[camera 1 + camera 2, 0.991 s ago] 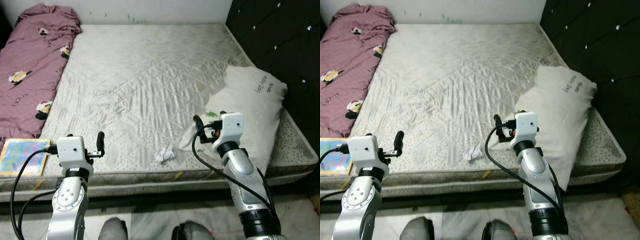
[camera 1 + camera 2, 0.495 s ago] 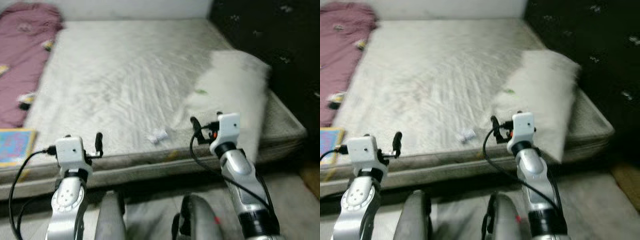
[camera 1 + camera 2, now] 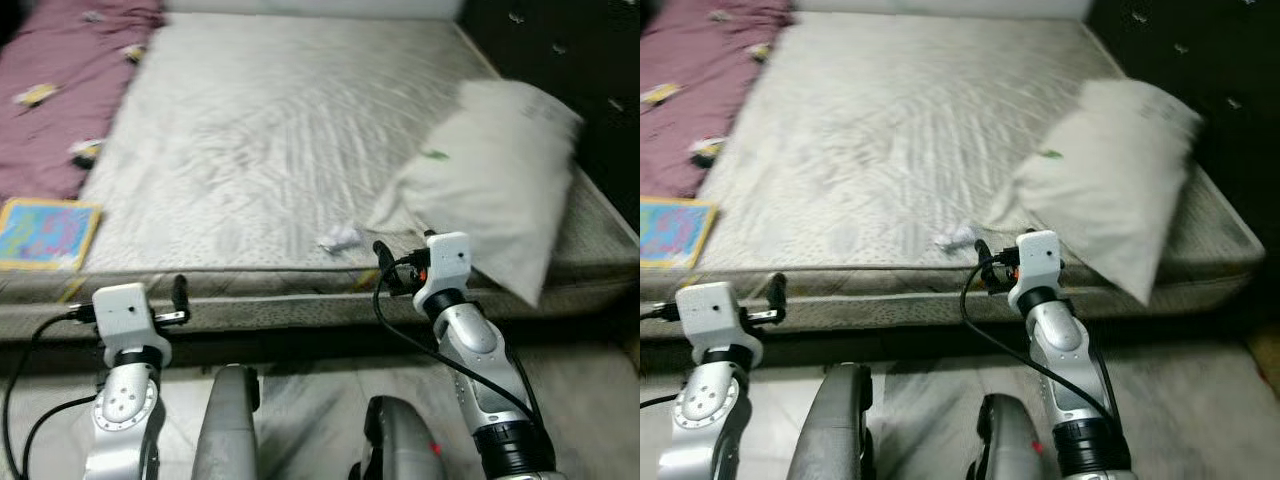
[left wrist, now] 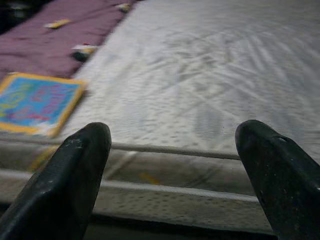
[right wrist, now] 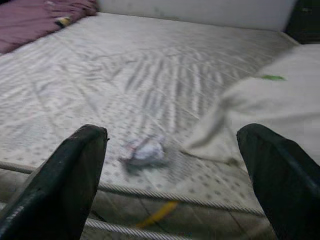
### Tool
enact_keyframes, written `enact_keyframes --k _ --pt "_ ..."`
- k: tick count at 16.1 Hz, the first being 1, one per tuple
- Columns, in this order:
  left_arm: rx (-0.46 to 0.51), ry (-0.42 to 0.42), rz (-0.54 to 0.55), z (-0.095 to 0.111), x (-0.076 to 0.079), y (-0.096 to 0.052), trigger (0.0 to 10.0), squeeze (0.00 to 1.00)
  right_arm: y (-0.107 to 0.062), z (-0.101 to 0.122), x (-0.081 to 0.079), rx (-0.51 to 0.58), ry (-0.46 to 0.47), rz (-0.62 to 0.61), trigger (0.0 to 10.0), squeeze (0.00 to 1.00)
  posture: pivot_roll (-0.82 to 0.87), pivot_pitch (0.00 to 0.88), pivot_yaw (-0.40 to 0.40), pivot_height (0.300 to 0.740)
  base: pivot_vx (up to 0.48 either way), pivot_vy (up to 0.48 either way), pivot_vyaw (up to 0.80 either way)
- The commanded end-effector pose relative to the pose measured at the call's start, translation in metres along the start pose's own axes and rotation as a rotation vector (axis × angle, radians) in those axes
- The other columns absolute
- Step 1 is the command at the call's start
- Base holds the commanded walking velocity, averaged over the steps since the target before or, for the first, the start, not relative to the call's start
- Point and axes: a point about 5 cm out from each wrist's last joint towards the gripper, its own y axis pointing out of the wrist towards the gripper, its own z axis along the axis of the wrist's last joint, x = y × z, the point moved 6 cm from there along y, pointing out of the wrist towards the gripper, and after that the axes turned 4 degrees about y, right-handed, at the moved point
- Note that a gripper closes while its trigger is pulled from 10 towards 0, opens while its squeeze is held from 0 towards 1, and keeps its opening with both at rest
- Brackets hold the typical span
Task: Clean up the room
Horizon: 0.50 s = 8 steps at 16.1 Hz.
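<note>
right gripper (image 5: 170,175) was spread wide and empty, short of the mattress (image 3: 280,130) edge — crumpled paper (image 3: 339,237) lay on the mattress near that edge, just beside the pillow (image 3: 495,175). left gripper (image 4: 172,175) also wide, empty, before the mattress edge.

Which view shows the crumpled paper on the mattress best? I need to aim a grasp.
The right wrist view: the crumpled paper sits large between the open right hand fingers. Both eye views show it small and blurred near the mattress edge.

Maroon blanket (image 3: 75,55) (cartoon print), white pillow (image 3: 495,175)
</note>
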Motion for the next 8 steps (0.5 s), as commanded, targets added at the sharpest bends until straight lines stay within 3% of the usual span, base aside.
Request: enact_keyframes --k 1,4,8 --pt "0.031 -0.003 -0.016 0.0088 0.0022 0.0012 10.0 0.0 -0.0002 0.0014 0.0028 0.0 -0.003 -0.007 10.0 0.0 0.07 0.115 -0.045 0.6 0.0 0.0 0.0" --pt "0.047 -0.003 -0.039 0.0115 0.0059 -0.0001 10.0 0.0 0.0003 0.0045 -0.0048 0.017 -0.027 0.035 10.0 0.0 0.07 0.117 -0.046 0.6 0.0 0.0 0.34" --pt "0.05 -0.011 -0.051 0.0128 0.0074 0.0009 10.0 0.0 0.0025 0.0052 -0.0048 0.014 -0.042 0.034 10.0 0.0 0.07 0.129 -0.042 0.6 0.06 0.0 0.74"
